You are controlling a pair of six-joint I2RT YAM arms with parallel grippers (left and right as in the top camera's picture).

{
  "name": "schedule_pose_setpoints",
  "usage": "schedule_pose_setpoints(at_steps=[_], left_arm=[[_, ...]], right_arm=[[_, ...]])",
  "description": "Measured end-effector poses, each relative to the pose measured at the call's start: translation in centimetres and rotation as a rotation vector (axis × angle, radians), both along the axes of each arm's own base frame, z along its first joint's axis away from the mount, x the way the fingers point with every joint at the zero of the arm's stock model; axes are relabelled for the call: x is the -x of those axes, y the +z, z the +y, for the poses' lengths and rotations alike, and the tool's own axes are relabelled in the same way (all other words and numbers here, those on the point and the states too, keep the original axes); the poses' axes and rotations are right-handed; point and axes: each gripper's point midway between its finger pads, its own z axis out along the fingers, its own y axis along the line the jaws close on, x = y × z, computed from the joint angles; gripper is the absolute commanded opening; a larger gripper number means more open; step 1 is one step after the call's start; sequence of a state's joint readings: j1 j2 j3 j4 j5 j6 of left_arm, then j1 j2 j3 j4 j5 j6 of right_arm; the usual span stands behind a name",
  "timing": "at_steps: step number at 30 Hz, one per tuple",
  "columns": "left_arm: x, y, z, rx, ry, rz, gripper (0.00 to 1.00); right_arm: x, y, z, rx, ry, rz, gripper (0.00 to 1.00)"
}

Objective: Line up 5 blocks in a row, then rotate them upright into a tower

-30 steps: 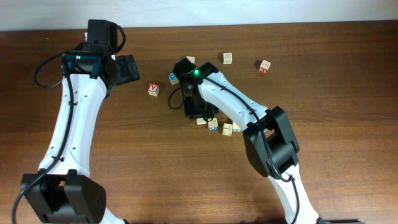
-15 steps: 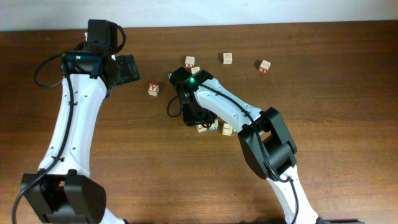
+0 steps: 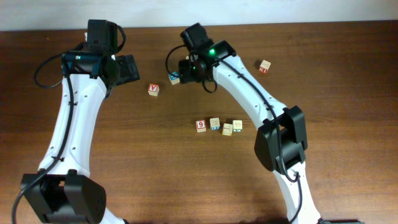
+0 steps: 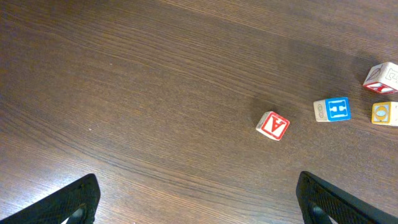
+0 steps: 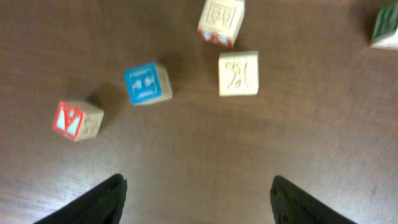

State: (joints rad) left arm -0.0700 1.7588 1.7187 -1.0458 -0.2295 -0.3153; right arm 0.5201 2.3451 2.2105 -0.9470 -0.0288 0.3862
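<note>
The right gripper [image 5: 198, 183] is hovering over the far middle of the counter [image 3: 124, 162] with its two fingers spread wide and nothing between them, so it is standing open and gripping nothing. Just beyond its fingertips in the right wrist view, the blue-faced block [image 5: 147, 83] is lying on the wood with its blue face turned up, touching neither finger; from overhead it is sitting just left of that gripper. Left of it and a little nearer, the red A cube [image 3: 153, 89] is resting alone, apart from the block. Right of the blue-faced block, the pale cube with faint marks [image 5: 239, 73] is lying close to the pale cube with red marks [image 5: 221, 20], which is sitting just beyond it. The other four blocks are sitting in a short row across the middle of the counter, well apart from both grippers: the red 9 block [image 3: 201, 126] at the left end, then the blue-marked block [image 3: 214, 123], then the yellow-marked block [image 3: 227, 129] and the green-marked block [image 3: 237, 125], the last two appearing to touch. A lone cube [image 3: 265, 66] with red marks is lying by itself at the far right. The left gripper [image 4: 198, 180] is hanging over the far left of the counter, its fingers also spread wide and holding nothing, with the red A cube lying ahead of its fingertips, untouched.
</note>
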Motion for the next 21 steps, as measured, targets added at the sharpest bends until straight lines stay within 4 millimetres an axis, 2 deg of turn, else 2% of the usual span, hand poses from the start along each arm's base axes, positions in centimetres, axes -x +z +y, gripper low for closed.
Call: schedule_pose_setpoints(at_steps=[6, 8, 11, 15, 17, 18, 21], left_arm=[[0.0, 0.0, 0.0, 0.000, 0.000, 0.000, 0.99], [0.0, 0.0, 0.0, 0.000, 0.000, 0.000, 0.99], [0.0, 0.0, 0.0, 0.000, 0.000, 0.000, 0.99], [0.0, 0.0, 0.0, 0.000, 0.000, 0.000, 0.99], [0.0, 0.0, 0.0, 0.000, 0.000, 0.000, 0.99], [0.0, 0.0, 0.0, 0.000, 0.000, 0.000, 0.99], [0.0, 0.0, 0.0, 0.000, 0.000, 0.000, 0.99]], right_arm=[[-3.2, 2.3, 1.5, -0.015, 0.129, -0.194, 0.76], [-3.7, 2.3, 2.4, -0.015, 0.162, -0.235, 0.76], [-3.9, -1.3, 4.3, 0.008, 0.221, -0.229, 0.75], [-3.2, -6.0, 6.3, 0.044, 0.282, -0.202, 0.75], [-3.5, -6.2, 6.7, 0.039, 0.286, -0.218, 0.73], [-3.6, -6.5, 6.7, 0.040, 0.286, -0.219, 0.67], [-3.7, -8.1, 6.6, 0.055, 0.290, -0.206, 0.59]])
